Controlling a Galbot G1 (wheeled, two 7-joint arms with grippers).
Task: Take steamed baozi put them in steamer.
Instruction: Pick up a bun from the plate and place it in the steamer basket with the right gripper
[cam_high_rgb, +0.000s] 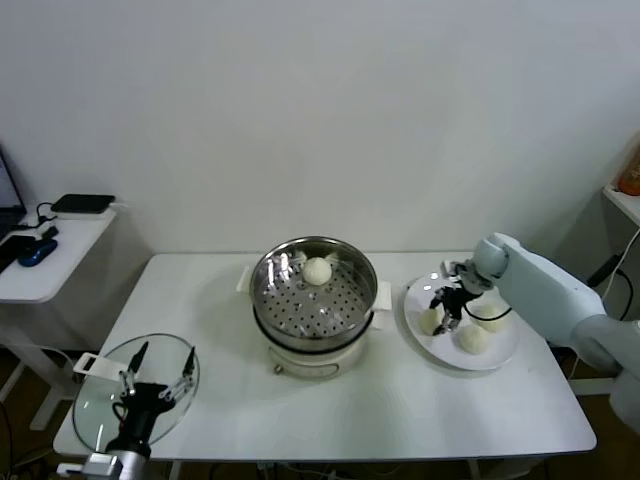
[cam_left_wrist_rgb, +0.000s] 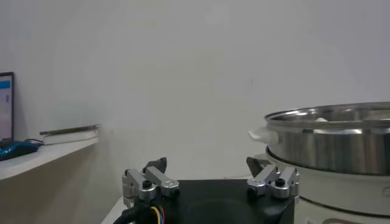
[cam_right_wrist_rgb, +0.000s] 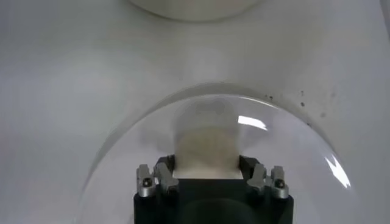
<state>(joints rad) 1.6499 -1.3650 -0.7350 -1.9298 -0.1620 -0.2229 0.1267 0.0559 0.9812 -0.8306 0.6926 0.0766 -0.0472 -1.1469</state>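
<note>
The steamer (cam_high_rgb: 313, 300) stands mid-table, a shiny steel basket on a cream base, with one baozi (cam_high_rgb: 317, 270) inside at the back. It also shows in the left wrist view (cam_left_wrist_rgb: 341, 140). Three more baozi lie on a white plate (cam_high_rgb: 505, 352) at the right. My right gripper (cam_high_rgb: 447, 310) is down on the plate, shut on the leftmost baozi (cam_high_rgb: 430, 321). In the right wrist view this baozi (cam_right_wrist_rgb: 206, 149) sits squeezed between the gripper's (cam_right_wrist_rgb: 206, 165) fingers, resting on the plate (cam_right_wrist_rgb: 292, 140). My left gripper (cam_high_rgb: 163, 358) is open and empty at the front left.
A round clear glass lid (cam_high_rgb: 100, 395) lies under the left gripper at the table's front left corner. A side table (cam_high_rgb: 50, 265) with a mouse and a black device stands at the left. A shelf edge (cam_high_rgb: 622, 200) is at the far right.
</note>
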